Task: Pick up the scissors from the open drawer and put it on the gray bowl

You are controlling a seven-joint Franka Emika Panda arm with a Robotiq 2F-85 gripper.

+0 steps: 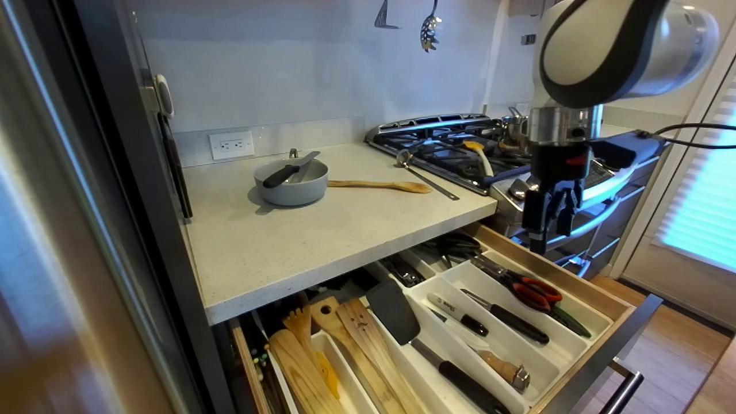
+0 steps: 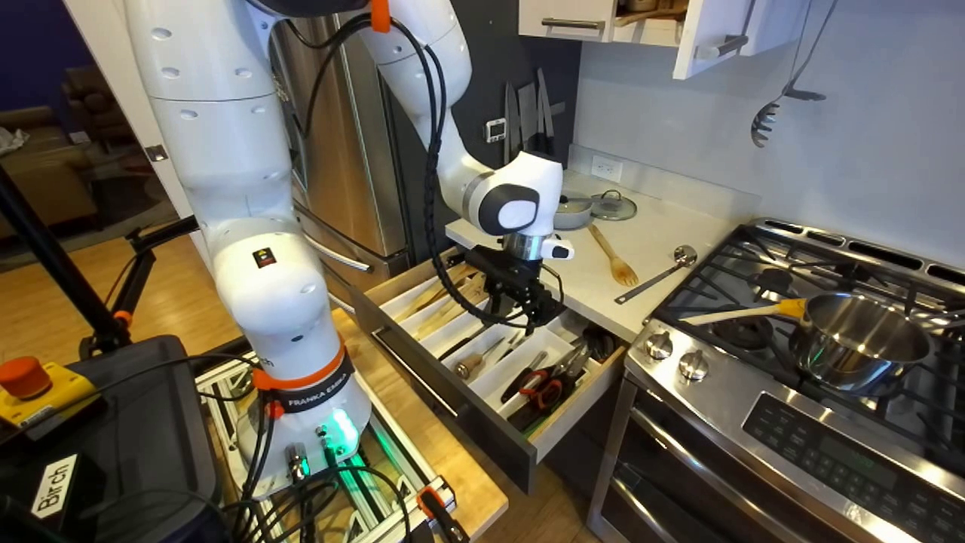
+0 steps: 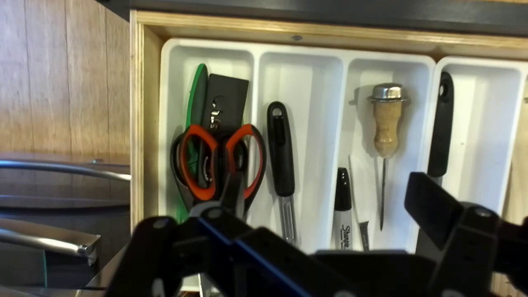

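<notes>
The scissors (image 1: pixel 530 298) have red and black handles and lie in the end slot of the open drawer (image 1: pixel 555 265). They also show in an exterior view (image 2: pixel 554 394) and in the wrist view (image 3: pixel 213 161), over a dark flat item and a green-edged tool. Their blades are partly hidden by my gripper in the wrist view. My gripper (image 3: pixel 325 192) is open and empty, pointing down above the drawer. Its left finger overlaps the lower handles in the wrist view. The gray bowl (image 1: pixel 293 192) stands on the counter with a black-handled utensil across its rim.
White trays in the drawer hold a peeler-like tool (image 3: pixel 281 152), a marker (image 3: pixel 342 214), a wood-handled pick (image 3: pixel 385 123) and wooden utensils (image 1: pixel 368 339). The counter edge (image 1: pixel 351 267) overhangs the drawer's back. A wooden spoon (image 1: pixel 397 186), a ladle (image 1: pixel 428 179) and the stove (image 1: pixel 437 144) are beyond.
</notes>
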